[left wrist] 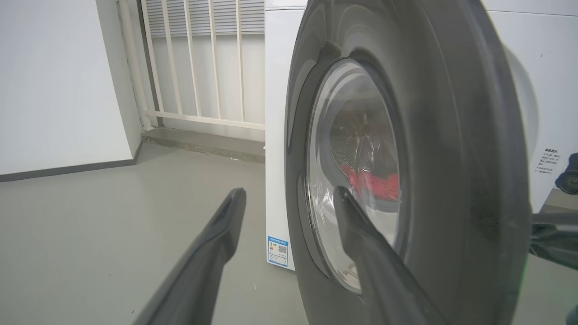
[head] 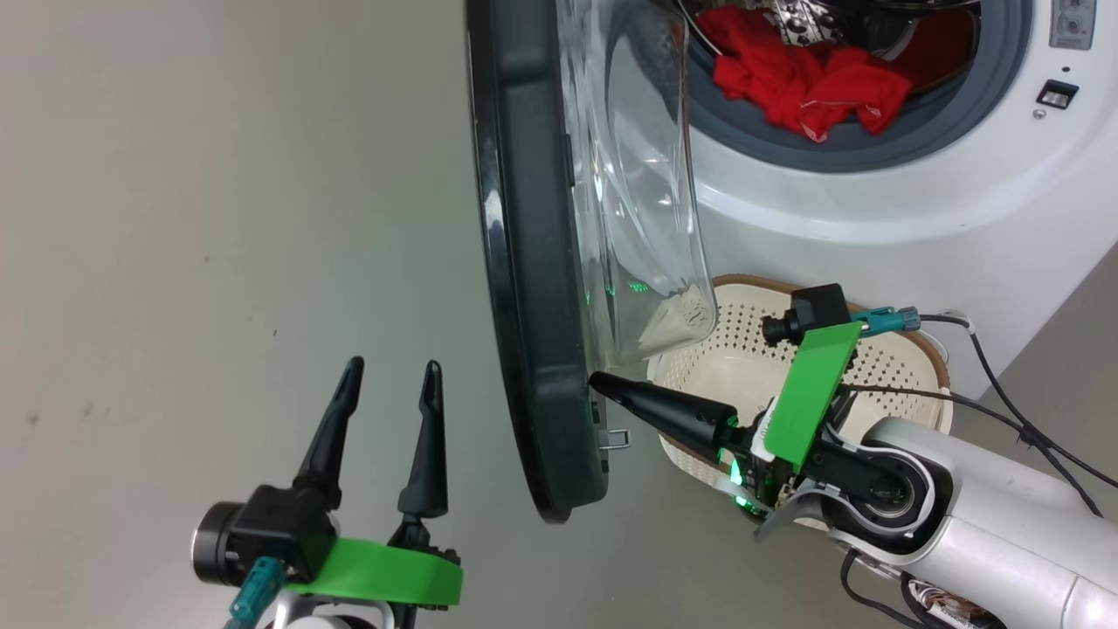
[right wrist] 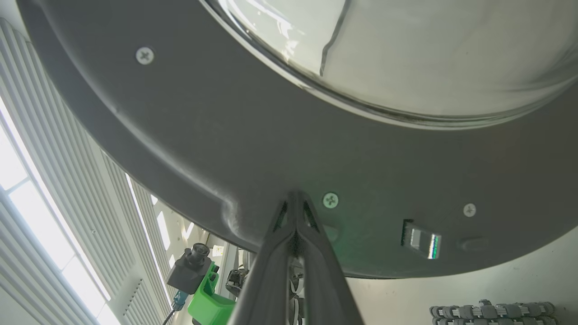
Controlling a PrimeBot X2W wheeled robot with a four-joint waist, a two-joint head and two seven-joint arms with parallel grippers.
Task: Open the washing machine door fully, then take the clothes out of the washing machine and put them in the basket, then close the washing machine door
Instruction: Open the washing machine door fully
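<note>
The door [head: 524, 262] stood partly open: the right gripper [head: 601, 383], pressed together, touched its inner face; the left gripper [head: 393, 376] hung spread outside it. Opening the right gripper seemed next.

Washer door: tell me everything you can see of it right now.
The washing machine door is a big round panel, glossy black outside and matte dark plastic inside with screws, set around a bulging clear glass bowl. It stands swung well open, nearly edge-on in the head view, with a metal latch hook at its free edge. The shut right claw touches its tip to the inner face near that edge. The open left claw sits off the outer side, apart from it.
</note>
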